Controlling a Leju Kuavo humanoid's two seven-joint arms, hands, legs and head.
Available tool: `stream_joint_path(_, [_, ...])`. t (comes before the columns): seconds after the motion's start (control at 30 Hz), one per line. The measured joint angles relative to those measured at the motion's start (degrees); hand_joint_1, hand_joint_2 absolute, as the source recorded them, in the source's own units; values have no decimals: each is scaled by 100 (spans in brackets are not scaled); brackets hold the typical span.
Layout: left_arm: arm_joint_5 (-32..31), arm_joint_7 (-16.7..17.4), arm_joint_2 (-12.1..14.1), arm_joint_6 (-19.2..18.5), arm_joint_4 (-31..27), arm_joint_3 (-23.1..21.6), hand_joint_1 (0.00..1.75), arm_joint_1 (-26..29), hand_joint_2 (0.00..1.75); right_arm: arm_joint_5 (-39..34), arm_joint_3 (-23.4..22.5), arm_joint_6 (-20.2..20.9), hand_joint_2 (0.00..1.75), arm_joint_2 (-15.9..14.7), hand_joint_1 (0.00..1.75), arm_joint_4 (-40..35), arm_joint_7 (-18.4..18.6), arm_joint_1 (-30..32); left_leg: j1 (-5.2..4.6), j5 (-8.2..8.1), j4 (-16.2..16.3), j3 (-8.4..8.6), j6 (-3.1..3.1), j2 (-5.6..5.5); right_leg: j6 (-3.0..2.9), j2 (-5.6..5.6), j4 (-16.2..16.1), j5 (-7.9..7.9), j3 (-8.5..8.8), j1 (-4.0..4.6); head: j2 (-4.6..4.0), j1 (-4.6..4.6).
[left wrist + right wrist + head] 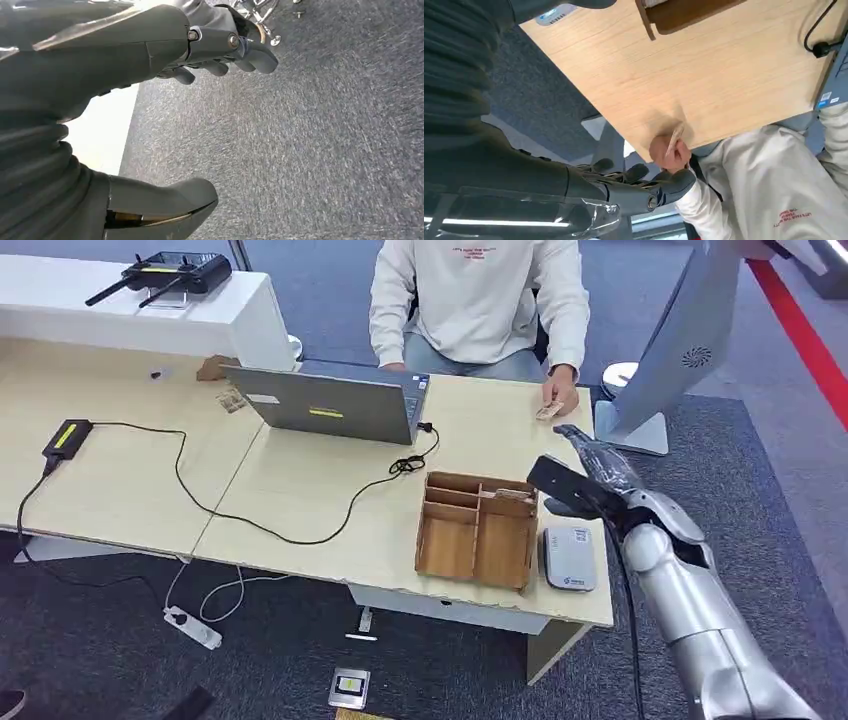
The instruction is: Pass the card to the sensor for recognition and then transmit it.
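Wooden card (549,410) pinched in person's hand (560,395) at desk's (300,490) far right edge. Right hand (585,475) empty, fingers spread, above card reader (569,558). Left hand (220,55) empty, fingers loosely apart, over carpet.

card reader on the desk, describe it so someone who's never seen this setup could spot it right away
Start at the light wooden desk and go to its near right corner, where a brown wooden organizer with open compartments stands. The card reader lies flat just right of that organizer, by the desk edge. It is the only small grey-white rounded slab there, with a small blue mark on its far end.
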Motion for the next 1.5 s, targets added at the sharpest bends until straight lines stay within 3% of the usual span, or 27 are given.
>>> stream_joint_path(0.43, [-17,-17,0,31,2,-33,0,0,175,-11,33,39,175,0,0,171,2,-10,0,0,0,0,0,0,0,0,0,0,0,0,0,2])
stream_joint_path(0.67, [-210,-304,2,164,0,-162,0,-14,175,-92,59,363,175,-98,0,-28,338,90,-1,0,1,2,0,2,0,0,-1,0,-2,0,0,4])
stream_joint_path(0.83, [-291,-391,-4,212,-31,-306,0,-90,175,-33,92,455,175,-101,0,-168,341,117,-1,0,1,2,0,1,0,1,-1,1,-1,0,0,4])
stream_joint_path(1.3, [-188,-319,-116,194,-334,-695,0,-213,175,61,306,415,175,498,0,-131,170,53,3,1,1,1,-1,2,-1,2,1,1,-1,9,0,4])
stream_joint_path(1.5, [-44,-286,-48,24,-468,-831,0,-236,175,79,391,374,175,669,0,-68,111,54,2,1,1,1,-1,2,-1,2,1,1,-1,9,0,4])
